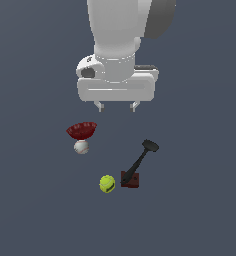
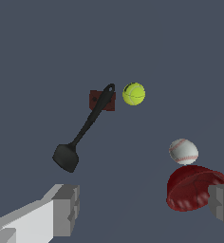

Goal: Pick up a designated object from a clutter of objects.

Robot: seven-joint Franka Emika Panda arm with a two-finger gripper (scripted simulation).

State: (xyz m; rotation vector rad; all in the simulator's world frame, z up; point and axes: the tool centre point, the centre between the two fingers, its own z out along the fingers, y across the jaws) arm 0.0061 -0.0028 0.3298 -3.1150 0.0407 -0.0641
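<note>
The dark red bowl [image 1: 81,130] sits tilted just behind the white baseball [image 1: 81,147], at the exterior view's left; it also shows in the wrist view [image 2: 192,187], touching the baseball [image 2: 183,151]. My gripper [image 1: 117,106] hangs open and empty above the surface, behind the clutter and to the right of the bowl. In the wrist view one finger [image 2: 66,209] is far from the bowl and the other finger [image 2: 223,204] overlaps the bowl's edge.
A yellow-green tennis ball [image 1: 107,184] lies at the front. A black long-handled tool [image 1: 140,160] rests with its handle end on a dark brown block [image 1: 130,180]; its flat head points toward the gripper.
</note>
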